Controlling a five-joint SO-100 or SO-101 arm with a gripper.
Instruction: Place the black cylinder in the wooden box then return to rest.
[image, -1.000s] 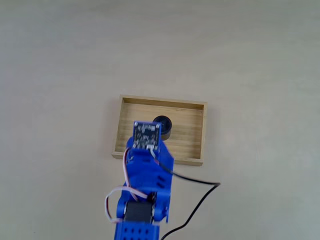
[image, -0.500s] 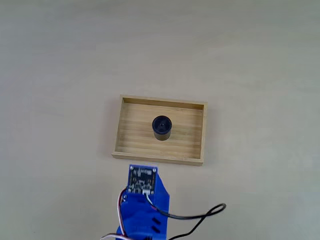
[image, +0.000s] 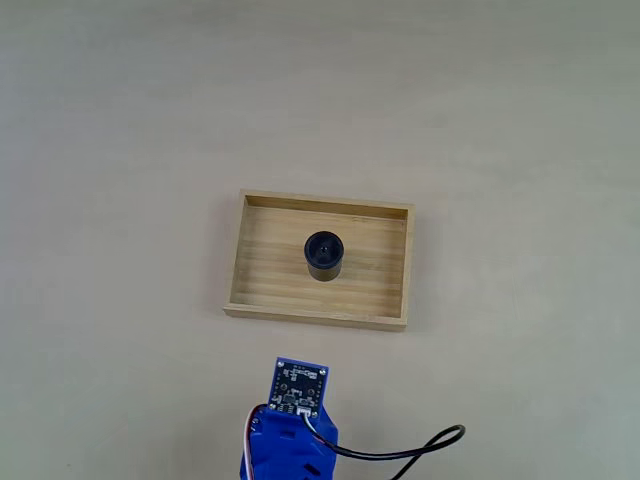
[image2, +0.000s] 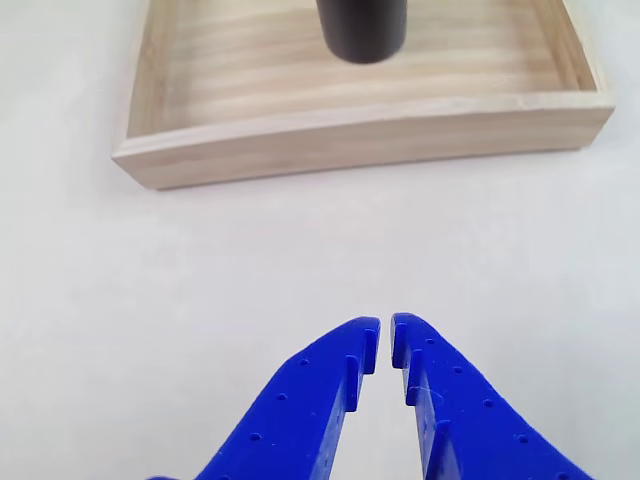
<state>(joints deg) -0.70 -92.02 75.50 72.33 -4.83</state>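
Matte black cylinder (image: 324, 256) stands upright mid-floor in the wooden box (image: 250, 303), likely light and rigid, best pinched across its round sides, while the gripper (image2: 385, 333) at six o'clock sits nearly closed, empty

Bench (image: 120, 120) open all round wooden box (image: 250, 305); only obstacle inside: black cylinder (image: 324, 256) (upright, mid-floor).

Black cylinder (image: 324, 256); light grained wooden box (image: 250, 270); blue gripper (image2: 385, 335).
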